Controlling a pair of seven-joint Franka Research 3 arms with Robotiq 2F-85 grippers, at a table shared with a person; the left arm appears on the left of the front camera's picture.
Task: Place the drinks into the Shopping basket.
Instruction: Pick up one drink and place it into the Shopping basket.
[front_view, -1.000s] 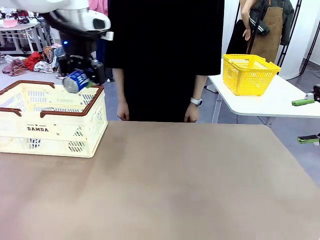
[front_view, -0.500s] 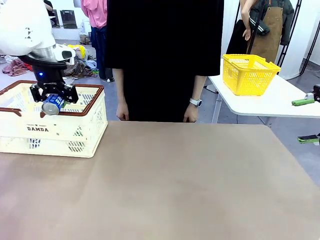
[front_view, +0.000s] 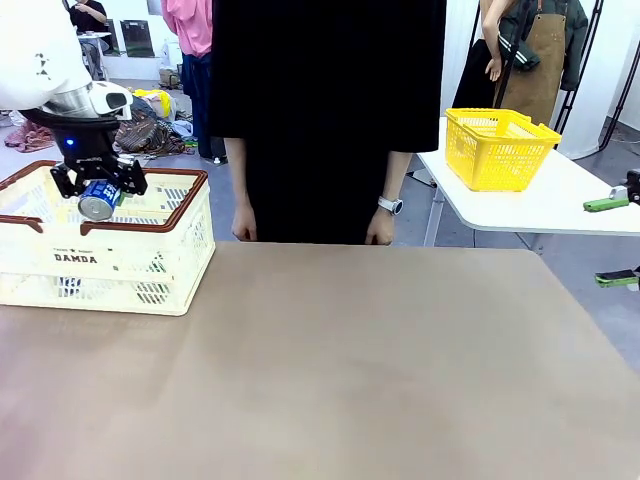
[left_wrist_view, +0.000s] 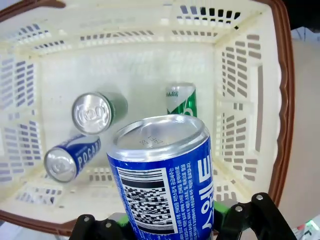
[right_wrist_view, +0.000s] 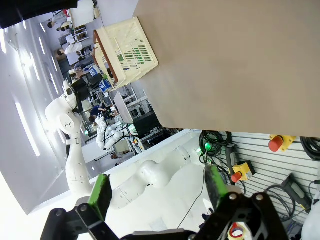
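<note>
Workroom with a tan table in front and a white side table at right

The matte tan tabletop (front_view: 350, 370) fills the lower frame. At upper right, a white rounded table (front_view: 545, 200) carries a bright yellow mesh basket (front_view: 497, 148). Grey floor (front_view: 225, 190) shows at centre left, with heaped coloured clothes (front_view: 140, 130) at upper left and a white wall (front_view: 615, 60) far right.
</note>
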